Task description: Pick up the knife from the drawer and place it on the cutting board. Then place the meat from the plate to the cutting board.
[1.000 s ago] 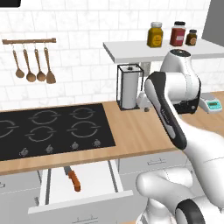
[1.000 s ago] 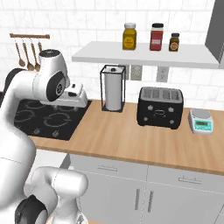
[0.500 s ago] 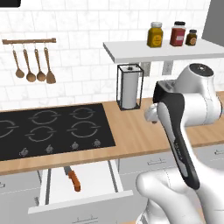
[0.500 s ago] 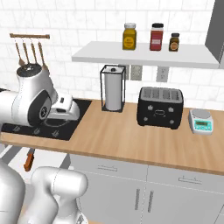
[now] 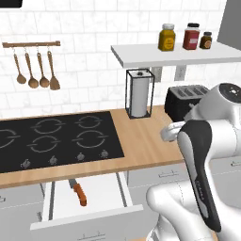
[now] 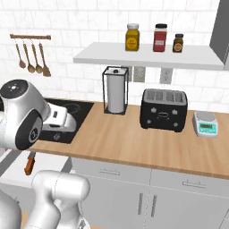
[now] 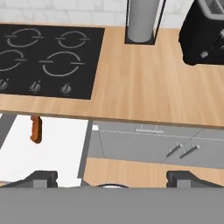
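Counter (image 6: 134, 143) of light wood — black hob (image 5: 52, 141) inset, white tiles behind.

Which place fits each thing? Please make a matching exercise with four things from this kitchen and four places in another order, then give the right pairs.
Things:
1. knife
2. toaster
3. paper towel roll
4. jars

Places:
A. on the wall shelf
B. in the open drawer
C. on the counter, left of the kitchen scale
D. on the counter, in a black wire holder, beside the stove

Pairs: 1-B, 2-C, 3-D, 4-A
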